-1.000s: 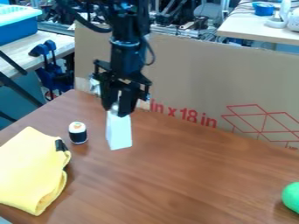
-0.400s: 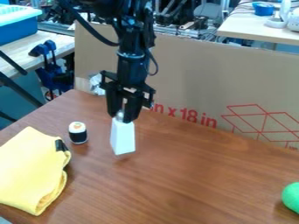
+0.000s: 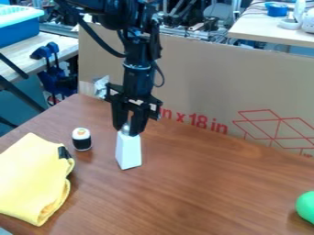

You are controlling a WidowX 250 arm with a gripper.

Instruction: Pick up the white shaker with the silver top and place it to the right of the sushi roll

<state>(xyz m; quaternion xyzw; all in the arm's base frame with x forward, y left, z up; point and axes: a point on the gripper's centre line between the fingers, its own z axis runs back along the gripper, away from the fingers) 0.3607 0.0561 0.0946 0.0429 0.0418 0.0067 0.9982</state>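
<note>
Two fingers of a gripper [image 3: 127, 130] clamp the top of a white block [image 3: 129, 152], lower than moments ago near a toy sushi roll [image 3: 81, 139], apparently bringing a table [image 3: 215, 183] set-down close.

Yellow cloth [image 3: 32, 176] near toy sushi [image 3: 81, 139]; green ball [image 3: 306, 207], right edge.

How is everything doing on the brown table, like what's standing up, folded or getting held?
End effector: closed on the white thing's top.
White thing: held, upright.
Toy sushi roll: standing upright.
Yellow cloth: folded, lying down.
Green round thing: resting on the table, partly out of view.
Cardboard: standing up behind the table.
</note>
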